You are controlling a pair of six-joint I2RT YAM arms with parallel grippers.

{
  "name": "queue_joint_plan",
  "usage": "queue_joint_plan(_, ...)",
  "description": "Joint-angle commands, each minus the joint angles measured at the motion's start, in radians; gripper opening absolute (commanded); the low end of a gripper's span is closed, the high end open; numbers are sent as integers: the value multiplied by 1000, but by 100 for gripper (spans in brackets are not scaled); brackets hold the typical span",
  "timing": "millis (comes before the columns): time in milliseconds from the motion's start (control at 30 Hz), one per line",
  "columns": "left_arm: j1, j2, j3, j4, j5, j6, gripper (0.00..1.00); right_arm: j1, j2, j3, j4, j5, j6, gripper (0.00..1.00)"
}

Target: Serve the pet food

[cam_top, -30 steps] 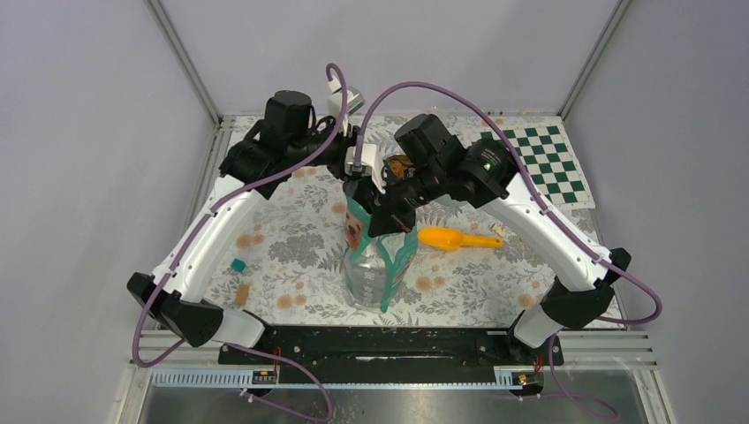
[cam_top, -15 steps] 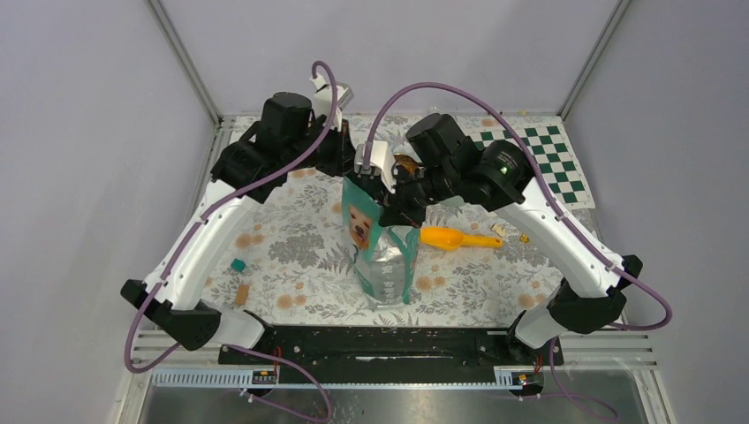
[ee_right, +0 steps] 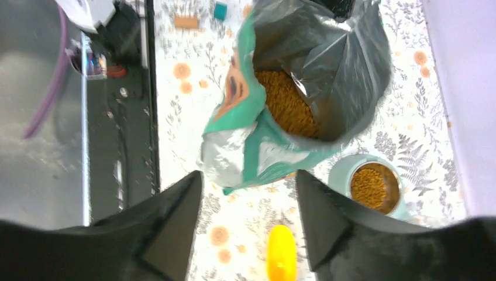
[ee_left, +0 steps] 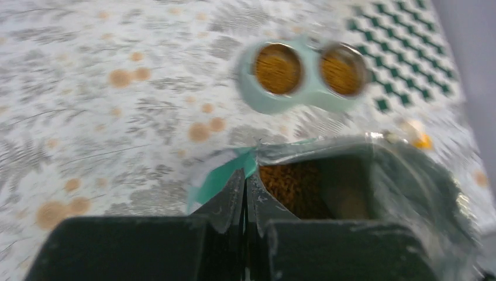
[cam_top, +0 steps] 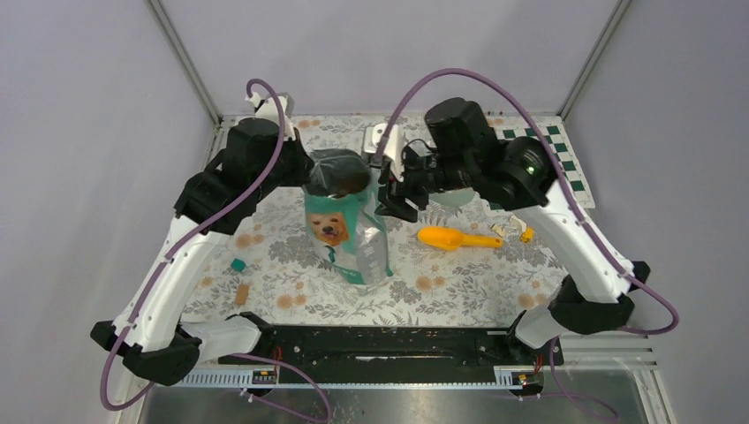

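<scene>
The teal bag (cam_top: 343, 234) with a dog picture stands upright mid-table, its top open. Brown pet food (ee_right: 288, 106) fills its lower part and also shows past my left fingers (ee_left: 295, 187). My left gripper (ee_left: 245, 175) is shut on the bag's teal rim at its left side (cam_top: 311, 181). My right gripper (ee_right: 248, 178) hangs open and empty above the mat, just right of the bag (cam_top: 395, 196). A pale green double bowl (ee_left: 310, 100) lies beyond the bag with pet food (ee_left: 276, 68) in both cups. The yellow-orange scoop (cam_top: 455, 238) lies on the mat to the right.
A floral mat (cam_top: 283, 256) covers the table. A small teal block (cam_top: 238, 264) and a tan block (cam_top: 242, 294) lie near the left front. A green checkerboard (cam_top: 570, 172) sits at the back right. Small bits (cam_top: 527, 235) lie past the scoop's handle.
My left gripper closed on the bag's rim and drew the bag left, and the bag now stands upright. My right gripper let go of the bag and opened, rising a little.
</scene>
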Motion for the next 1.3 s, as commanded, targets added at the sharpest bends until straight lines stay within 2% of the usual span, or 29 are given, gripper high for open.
queue_joint_plan(0, 42, -53, -69, 212, -271, -59, 0, 2, -163, -101, 166, 29, 100, 75)
queue_joint_plan(167, 44, -69, -92, 213, -286, -70, 0, 2, -334, -477, 543, 168, 320, 99)
queue_joint_plan(233, 46, -72, -90, 213, -287, -68, 0, 2, -372, -559, 638, 221, 399, 99)
queue_joint_plan(367, 52, -73, -86, 211, -292, -72, 0, 2, -378, -631, 714, 278, 489, 99)
queue_joint_plan(567, 77, -69, -57, 205, -309, -85, 0, 7, -331, -696, 884, 239, 606, 99)
queue_joint_plan(733, 88, -59, -29, 209, -318, -90, 0, 70, -281, -709, 959, 313, 603, 96)
queue_joint_plan(1000, 99, -53, -18, 209, -296, -94, 0, 187, -245, -765, 1014, 612, 588, 85)
queue_joint_plan(1100, 103, -54, -18, 209, -294, -96, 0, 209, -213, -753, 1014, 700, 593, 75)
queue_joint_plan(1133, 104, -56, -19, 208, -294, -96, 0, 213, -202, -747, 1015, 719, 597, 70)
queue_joint_plan(1200, 107, -60, -20, 209, -294, -97, 0, 214, -184, -733, 1021, 732, 597, 53)
queue_joint_plan(1267, 109, -61, -25, 207, -295, -97, 0, 214, -173, -719, 1025, 741, 597, 28)
